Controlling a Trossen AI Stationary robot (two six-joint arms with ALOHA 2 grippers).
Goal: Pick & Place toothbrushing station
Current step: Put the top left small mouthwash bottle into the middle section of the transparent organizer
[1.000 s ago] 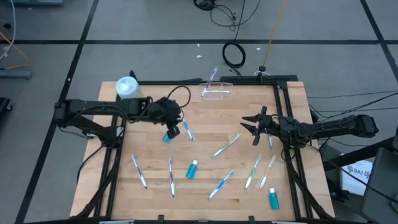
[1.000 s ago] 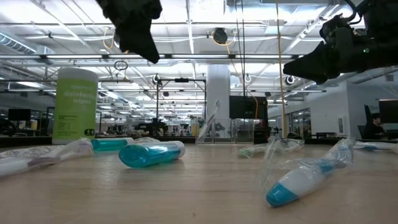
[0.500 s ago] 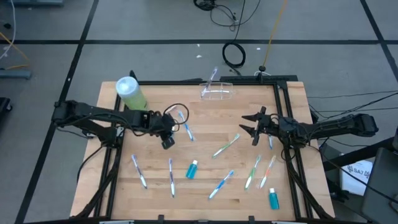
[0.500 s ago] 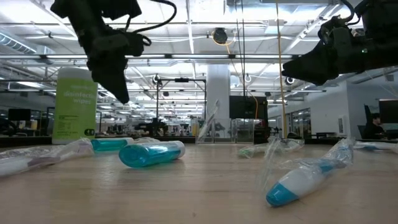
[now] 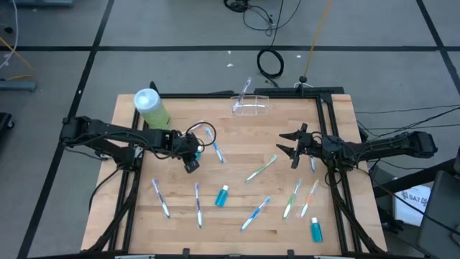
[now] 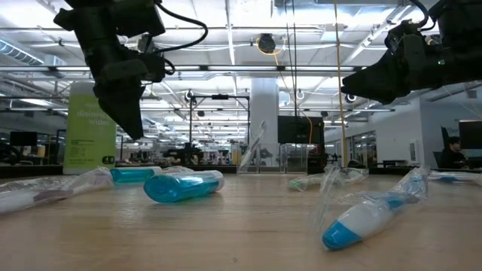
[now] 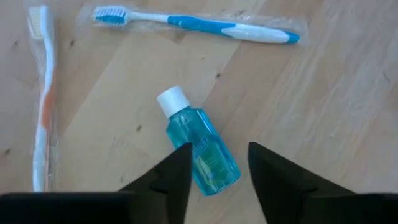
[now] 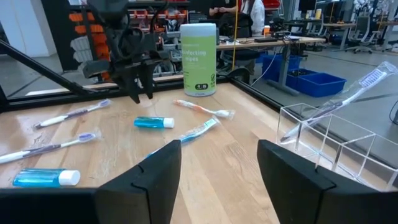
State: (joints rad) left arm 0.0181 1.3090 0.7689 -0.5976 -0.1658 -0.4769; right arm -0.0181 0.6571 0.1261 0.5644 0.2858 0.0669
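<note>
- Left hand (image 5: 191, 166) has shifted a little left and toward the near edge and dropped low; it hangs with fingers apart and empty, directly above a teal tube (image 7: 199, 149) lying flat.
- Reads as lining up a grasp on that tube.
- Right hand (image 5: 290, 149) unmoved at the bench's right side, fingers spread, empty.
- Clear holder (image 5: 251, 105) sits at the far edge with one toothbrush in it.
- Wooden bench (image 5: 237, 137) scattered with wrapped toothbrushes; large open workshop beyond.
</note>
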